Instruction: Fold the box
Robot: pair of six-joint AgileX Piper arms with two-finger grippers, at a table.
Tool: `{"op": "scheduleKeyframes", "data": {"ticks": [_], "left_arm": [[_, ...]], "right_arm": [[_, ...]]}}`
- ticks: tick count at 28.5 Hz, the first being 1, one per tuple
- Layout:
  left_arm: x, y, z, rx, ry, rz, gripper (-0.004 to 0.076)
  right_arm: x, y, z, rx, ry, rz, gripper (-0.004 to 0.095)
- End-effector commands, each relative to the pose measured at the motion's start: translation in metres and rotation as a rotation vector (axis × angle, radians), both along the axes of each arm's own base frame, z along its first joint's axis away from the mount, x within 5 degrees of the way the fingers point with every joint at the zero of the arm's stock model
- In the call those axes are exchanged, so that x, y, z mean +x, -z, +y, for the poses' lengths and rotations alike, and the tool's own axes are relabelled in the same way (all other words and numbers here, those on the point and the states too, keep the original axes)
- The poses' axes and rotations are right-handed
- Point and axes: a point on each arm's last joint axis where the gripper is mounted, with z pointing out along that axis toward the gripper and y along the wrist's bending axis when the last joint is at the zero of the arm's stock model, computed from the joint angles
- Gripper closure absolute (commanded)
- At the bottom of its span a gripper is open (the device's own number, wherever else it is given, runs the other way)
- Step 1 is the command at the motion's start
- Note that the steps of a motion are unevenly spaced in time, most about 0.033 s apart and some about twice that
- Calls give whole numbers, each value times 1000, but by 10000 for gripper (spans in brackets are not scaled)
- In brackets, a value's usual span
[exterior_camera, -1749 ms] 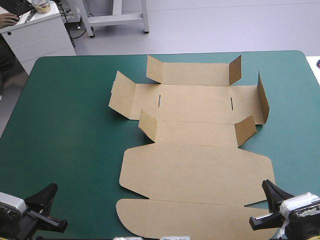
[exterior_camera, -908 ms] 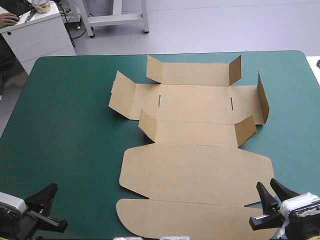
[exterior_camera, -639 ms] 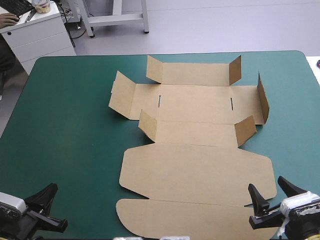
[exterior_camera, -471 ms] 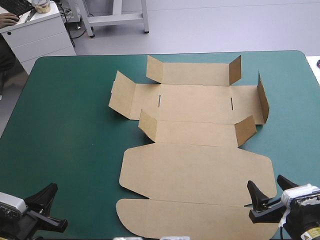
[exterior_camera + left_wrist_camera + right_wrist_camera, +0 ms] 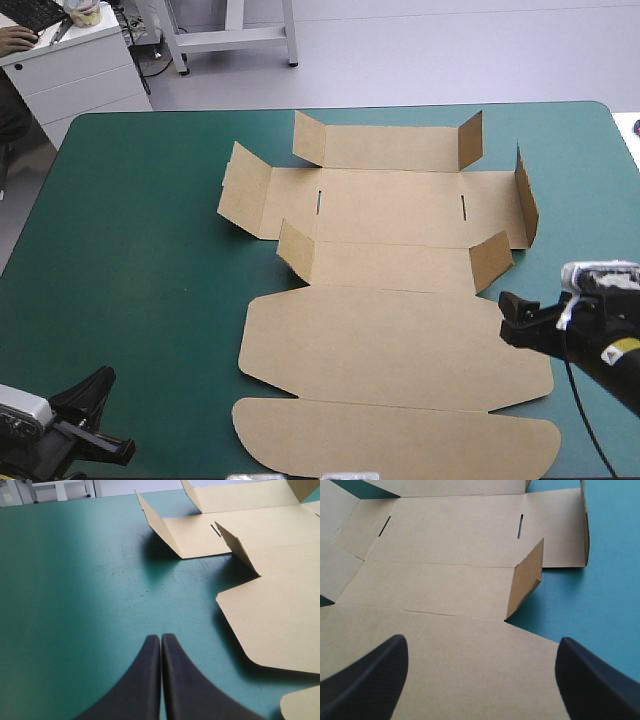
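The brown box (image 5: 390,340) lay as a cut sheet in the middle of the teal-green cover (image 5: 130,260), its small far flaps raised. The right gripper (image 5: 481,644) hovered spread wide over the sheet's right edge. The left gripper (image 5: 161,639), clenched, hung over bare cover near-left.

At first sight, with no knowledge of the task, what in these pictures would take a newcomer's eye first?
The brown box, a big cut sheet lying nearly flat with only small flaps raised, fills the middle of the teal-green table. The right gripper hangs open over the sheet's right side, near one raised flap. The left gripper is shut over bare cover by the near left corner.
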Motion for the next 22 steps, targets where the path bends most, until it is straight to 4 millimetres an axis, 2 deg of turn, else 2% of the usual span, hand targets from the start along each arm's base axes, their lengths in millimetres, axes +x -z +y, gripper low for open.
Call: {"op": "scheduleKeyframes", "data": {"ticks": [1, 6, 11, 13, 14, 19, 22], "left_arm": [[-3, -14, 1, -46, 4, -104, 734], [-3, -14, 1, -44, 3, -105, 734], [-3, -14, 2, -45, 2, -105, 734], [-3, -14, 2, -45, 2, -105, 734], [-3, -14, 2, -45, 2, -105, 734], [-3, -14, 2, -45, 2, -105, 734], [-3, -14, 2, -45, 2, -105, 734]], "right_arm": [[37, -21, 2, 25, 9, 38, 163], [81, -24, 4, 21, -8, 191, 163], [130, -17, 4, -2, -7, 281, 165], [149, -11, 3, -31, -3, 317, 166], [165, -6, 2, -54, -1, 352, 165], [199, 14, -1, -112, -8, 471, 165], [212, 30, -1, -117, -9, 520, 167]]}}
